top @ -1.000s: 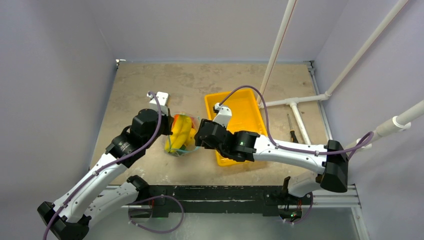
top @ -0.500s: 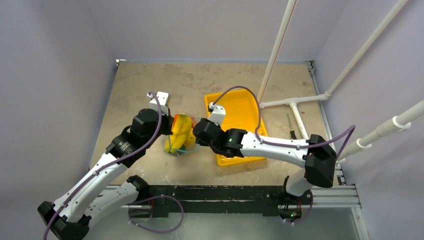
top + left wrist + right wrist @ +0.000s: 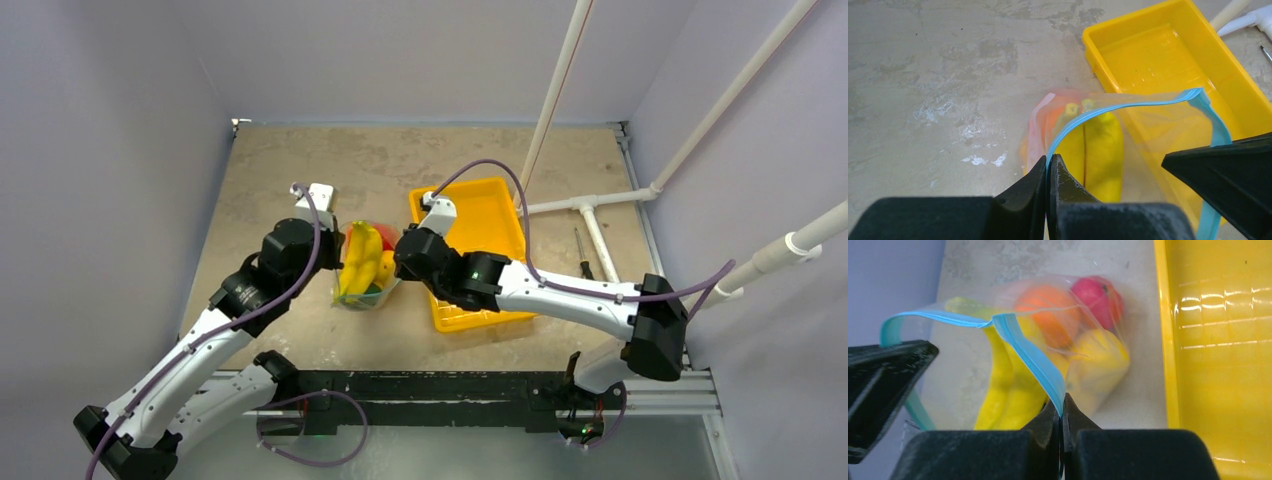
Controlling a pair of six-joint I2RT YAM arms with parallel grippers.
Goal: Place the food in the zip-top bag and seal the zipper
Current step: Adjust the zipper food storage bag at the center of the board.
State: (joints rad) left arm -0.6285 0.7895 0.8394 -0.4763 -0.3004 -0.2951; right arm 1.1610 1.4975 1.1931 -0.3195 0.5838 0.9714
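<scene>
**Fruit bagged, strip slack between two pinches**

Top view: the zip-top bag (image 3: 365,272) is held upright by its rim between the arms, just left of the yellow tray (image 3: 497,213). The food (image 3: 362,258) is inside. Its long axis runs up and down, with the closed end at the bottom.

Left wrist: the left tool (image 3: 1048,162) is pinched tight on the zipper (image 3: 1128,102), which arches away to the right, bowed and slack.

Right wrist: the right tool (image 3: 1062,407) clamps the strip farther along. Sealing well probably means drawing the tools apart to tauten the strip, then pressing along it. Whether any stretch is already sealed, I cannot tell.
</scene>
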